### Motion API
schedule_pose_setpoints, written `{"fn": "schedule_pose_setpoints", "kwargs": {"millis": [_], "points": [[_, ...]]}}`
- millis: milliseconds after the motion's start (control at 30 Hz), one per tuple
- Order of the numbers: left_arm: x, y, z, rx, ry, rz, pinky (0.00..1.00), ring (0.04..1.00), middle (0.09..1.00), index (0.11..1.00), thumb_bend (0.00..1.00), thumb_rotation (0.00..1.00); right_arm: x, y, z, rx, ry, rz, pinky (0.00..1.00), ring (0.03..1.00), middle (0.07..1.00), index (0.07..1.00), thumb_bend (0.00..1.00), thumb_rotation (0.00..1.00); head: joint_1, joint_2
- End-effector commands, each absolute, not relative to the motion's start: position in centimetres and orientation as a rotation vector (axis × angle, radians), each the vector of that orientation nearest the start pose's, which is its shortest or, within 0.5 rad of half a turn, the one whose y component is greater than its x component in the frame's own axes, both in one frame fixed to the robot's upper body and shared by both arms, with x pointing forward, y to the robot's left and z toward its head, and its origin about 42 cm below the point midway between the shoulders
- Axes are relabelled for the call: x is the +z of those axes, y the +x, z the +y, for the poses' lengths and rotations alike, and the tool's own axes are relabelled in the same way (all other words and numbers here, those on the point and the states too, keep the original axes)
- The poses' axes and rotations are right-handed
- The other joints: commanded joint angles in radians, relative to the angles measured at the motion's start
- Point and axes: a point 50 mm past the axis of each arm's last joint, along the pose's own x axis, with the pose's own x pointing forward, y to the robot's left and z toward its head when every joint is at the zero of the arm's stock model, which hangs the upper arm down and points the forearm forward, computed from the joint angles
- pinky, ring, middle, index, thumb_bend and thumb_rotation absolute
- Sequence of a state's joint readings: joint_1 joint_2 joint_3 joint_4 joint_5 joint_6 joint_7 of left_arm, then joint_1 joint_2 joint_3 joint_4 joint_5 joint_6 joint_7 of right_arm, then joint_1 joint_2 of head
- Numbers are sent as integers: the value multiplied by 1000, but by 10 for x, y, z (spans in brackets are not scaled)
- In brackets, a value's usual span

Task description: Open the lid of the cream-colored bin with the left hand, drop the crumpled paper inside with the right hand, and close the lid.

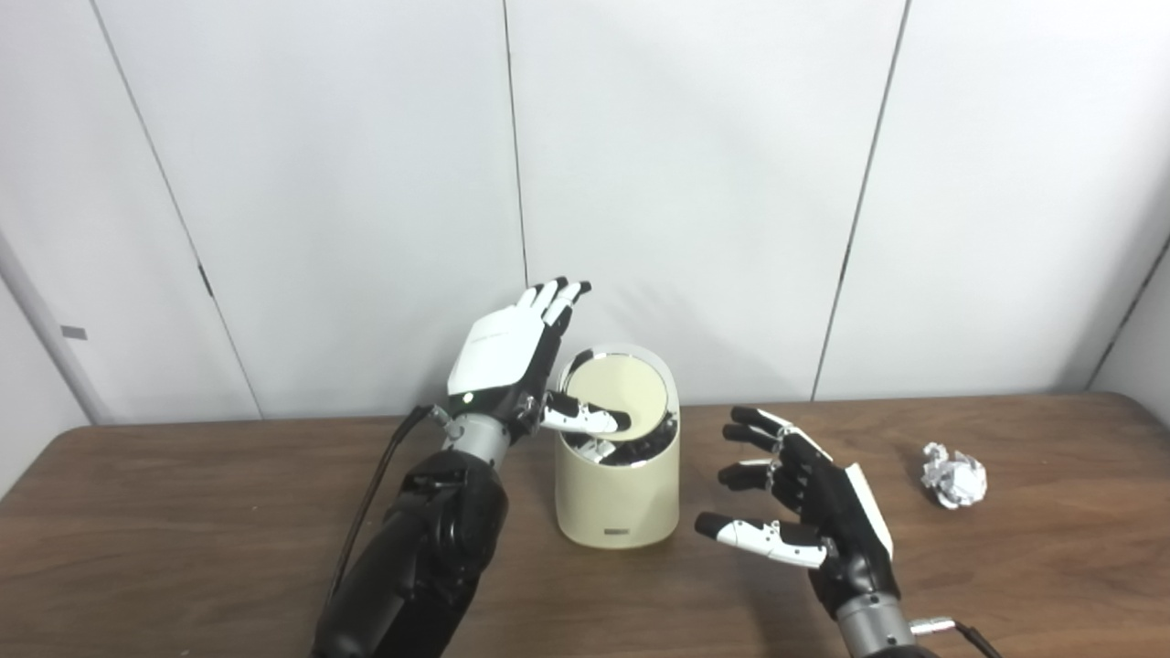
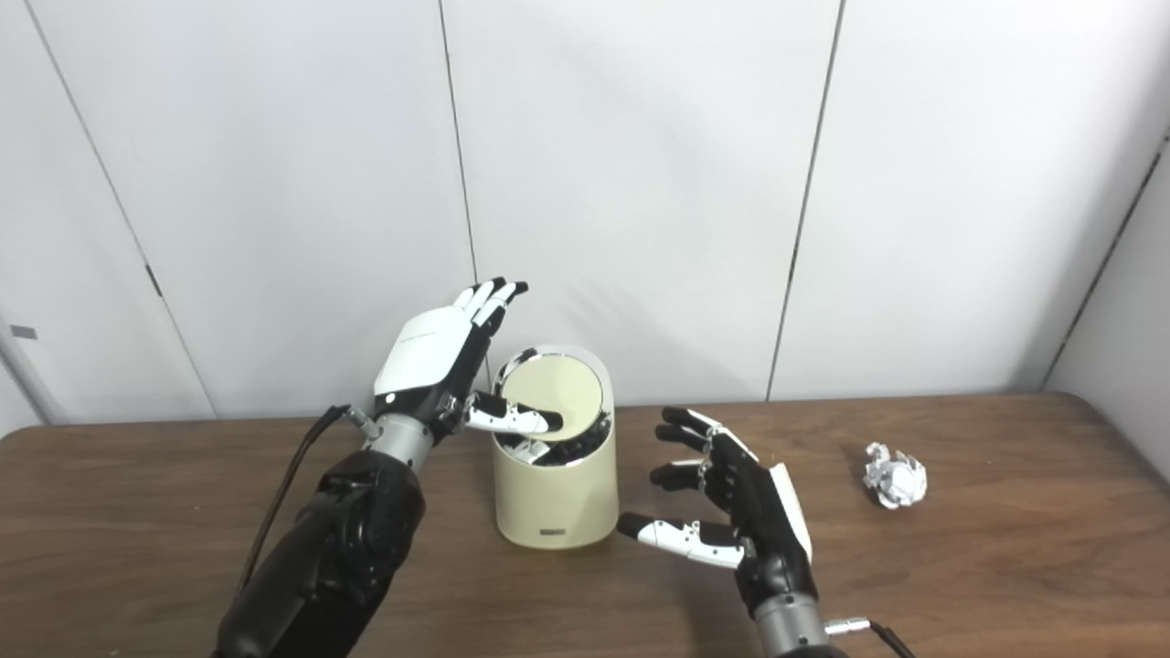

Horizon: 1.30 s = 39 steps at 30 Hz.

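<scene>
Cream-colored bin (image 1: 618, 498) with pale lid (image 1: 618, 391), chrome-rimmed, at center. White crumpled paper (image 1: 954, 475) at right. Dark brown wood-grain table (image 1: 183, 512). White-and-black hands: left hand (image 1: 512, 361), right hand (image 1: 804, 498). Plain white wall panels (image 1: 695, 183) behind.

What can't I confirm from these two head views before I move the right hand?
- Inside of the cream-colored bin: the lid stands tilted up, but its dark opening shows only reflections in both views.
- Left hand: the thumb lies across the lid; real contact is unclear.
- Small label on the bin's base: too small to read.
- Crumpled paper: its far side is hidden.
- Right hand is open; its forearm is cut off at the bottom edge.
</scene>
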State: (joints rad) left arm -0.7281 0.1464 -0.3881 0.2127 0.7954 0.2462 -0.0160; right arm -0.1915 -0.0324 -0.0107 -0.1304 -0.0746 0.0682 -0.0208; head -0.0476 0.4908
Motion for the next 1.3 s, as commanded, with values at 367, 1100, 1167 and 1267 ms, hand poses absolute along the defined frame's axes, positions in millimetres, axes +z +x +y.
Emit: {"fn": "schedule_pose_setpoints", "kwargs": {"millis": [367, 1100, 1167, 1267], "points": [[300, 469, 91, -95, 1349, -549, 876, 1000, 1000, 1000, 1000, 88, 209, 339, -200, 18, -83, -337, 584, 583, 743, 761, 787, 114, 3, 12], [286, 473, 94, -139, 1421, -515, 877, 1000, 1000, 1000, 1000, 108, 209, 339, -201, 24, -78, -331, 589, 582, 740, 754, 799, 118, 6, 16], [286, 473, 95, -134, 1423, -514, 870, 1000, 1000, 1000, 1000, 111, 209, 339, -201, 24, -80, -329, 593, 582, 739, 756, 798, 115, 10, 15], [289, 474, 96, -127, 1425, -520, 863, 1000, 1000, 1000, 1000, 105, 208, 341, -202, 25, -88, -330, 591, 583, 739, 757, 792, 114, 11, 11]]}}
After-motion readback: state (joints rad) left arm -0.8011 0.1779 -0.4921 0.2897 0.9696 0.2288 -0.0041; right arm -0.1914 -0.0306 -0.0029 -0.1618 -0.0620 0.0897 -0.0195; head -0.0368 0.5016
